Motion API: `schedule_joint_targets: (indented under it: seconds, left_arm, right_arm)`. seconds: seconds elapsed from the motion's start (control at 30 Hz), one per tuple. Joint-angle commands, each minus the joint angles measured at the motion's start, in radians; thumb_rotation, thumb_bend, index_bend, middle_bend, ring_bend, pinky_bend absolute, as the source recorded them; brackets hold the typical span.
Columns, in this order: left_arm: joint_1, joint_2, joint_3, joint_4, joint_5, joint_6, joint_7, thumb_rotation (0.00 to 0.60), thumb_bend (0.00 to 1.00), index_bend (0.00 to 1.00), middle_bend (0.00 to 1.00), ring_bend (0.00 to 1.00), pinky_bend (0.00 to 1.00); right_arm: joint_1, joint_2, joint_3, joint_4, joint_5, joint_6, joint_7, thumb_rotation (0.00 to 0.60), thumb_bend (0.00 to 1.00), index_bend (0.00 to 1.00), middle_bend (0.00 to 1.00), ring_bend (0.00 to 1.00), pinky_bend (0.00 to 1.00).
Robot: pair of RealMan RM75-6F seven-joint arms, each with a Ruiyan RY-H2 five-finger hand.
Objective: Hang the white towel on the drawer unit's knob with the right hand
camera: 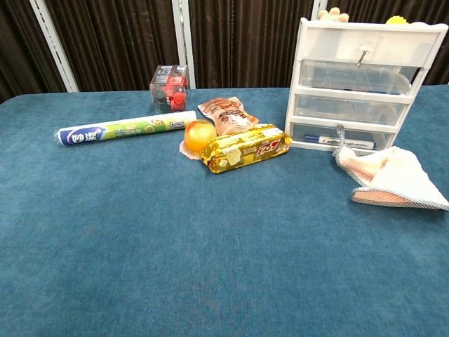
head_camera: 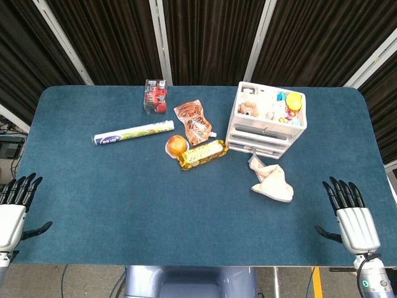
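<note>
I count one white towel [head_camera: 273,182], one drawer unit [head_camera: 267,121] with three drawers, one roll [head_camera: 133,132], one orange [head_camera: 177,144], one gold snack pack [head_camera: 202,154]. Towel lies crumpled on tabletop [head_camera: 124,205] ahead-left of my right hand [head_camera: 352,221], long axis diagonal, loop end touching bottom drawer's knob [camera: 342,141]. Both hands, left hand [head_camera: 13,214] too, empty, fingers spread.

Lab: black curtains [head_camera: 211,37], blue table [head_camera: 124,192].
</note>
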Motion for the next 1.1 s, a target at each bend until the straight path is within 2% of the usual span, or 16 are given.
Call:
schedule_joint_targets:
  seconds: [0.03,0.17,0.23,0.3,0.37,0.43,0.47,0.53,0.63,0.83,0.93,1.1]
  left_arm:
    - [0.001,0.000,-0.001,0.000,0.000,0.003,-0.003,0.600,0.00,0.00,0.00,0.00,0.00]
    - [0.002,0.000,-0.001,0.000,0.003,0.007,-0.008,0.600,0.00,0.00,0.00,0.00,0.00]
    - [0.002,-0.001,-0.001,0.001,0.005,0.008,-0.008,0.600,0.00,0.00,0.00,0.00,0.00]
    - [0.002,-0.001,-0.001,0.001,0.002,0.005,-0.009,0.600,0.00,0.00,0.00,0.00,0.00]
    - [0.001,-0.001,-0.003,0.000,-0.003,0.002,-0.010,0.600,0.00,0.00,0.00,0.00,0.00]
    - [0.000,0.000,-0.003,-0.001,-0.003,-0.001,-0.012,0.600,0.00,0.00,0.00,0.00,0.00]
    - [-0.001,0.001,-0.002,-0.002,-0.002,-0.001,-0.013,0.600,0.00,0.00,0.00,0.00,0.00]
    - [-0.001,0.002,-0.002,-0.003,-0.001,-0.001,-0.015,0.600,0.00,0.00,0.00,0.00,0.00]
    - [0.000,0.004,-0.001,-0.004,-0.002,-0.002,-0.019,0.600,0.00,0.00,0.00,0.00,0.00]
    - [-0.002,0.009,-0.001,-0.011,-0.009,-0.012,-0.025,0.600,0.00,0.00,0.00,0.00,0.00]
    - [-0.003,0.011,-0.002,-0.014,-0.014,-0.017,-0.029,0.600,0.00,0.00,0.00,0.00,0.00]
    - [-0.006,0.015,-0.001,-0.019,-0.018,-0.025,-0.034,0.600,0.00,0.00,0.00,0.00,0.00]
  right_arm:
    - [0.001,0.000,0.004,-0.008,-0.002,-0.008,-0.004,0.600,0.00,0.00,0.00,0.00,0.08]
    - [0.005,0.000,0.014,-0.024,-0.012,-0.013,-0.021,0.600,0.00,0.00,0.01,0.00,0.12]
    - [0.009,-0.001,0.021,-0.036,-0.013,-0.017,-0.033,0.600,0.00,0.00,0.06,0.05,0.25]
    - [0.016,-0.004,0.031,-0.059,-0.008,-0.026,-0.046,0.600,0.00,0.00,0.17,0.19,0.41]
    - [0.030,-0.010,0.047,-0.091,0.006,-0.046,-0.063,0.600,0.00,0.00,0.39,0.44,0.60]
    - [0.053,-0.022,0.069,-0.122,0.031,-0.080,-0.092,0.600,0.00,0.00,0.59,0.63,0.74]
    - [0.067,-0.033,0.082,-0.140,0.055,-0.106,-0.113,0.600,0.00,0.00,0.69,0.70,0.79]
    - [0.095,-0.055,0.103,-0.168,0.113,-0.162,-0.159,0.600,0.00,0.00,0.79,0.80,0.84]
    - [0.143,-0.092,0.138,-0.195,0.231,-0.247,-0.268,0.600,0.00,0.01,0.87,0.87,0.88]
    - [0.233,-0.215,0.207,-0.141,0.458,-0.332,-0.450,0.600,0.00,0.07,0.89,0.89,0.89]
    - [0.264,-0.267,0.225,-0.088,0.530,-0.345,-0.497,0.600,0.00,0.07,0.89,0.89,0.89]
    - [0.306,-0.338,0.245,0.001,0.580,-0.351,-0.528,0.600,0.00,0.09,0.89,0.89,0.89]
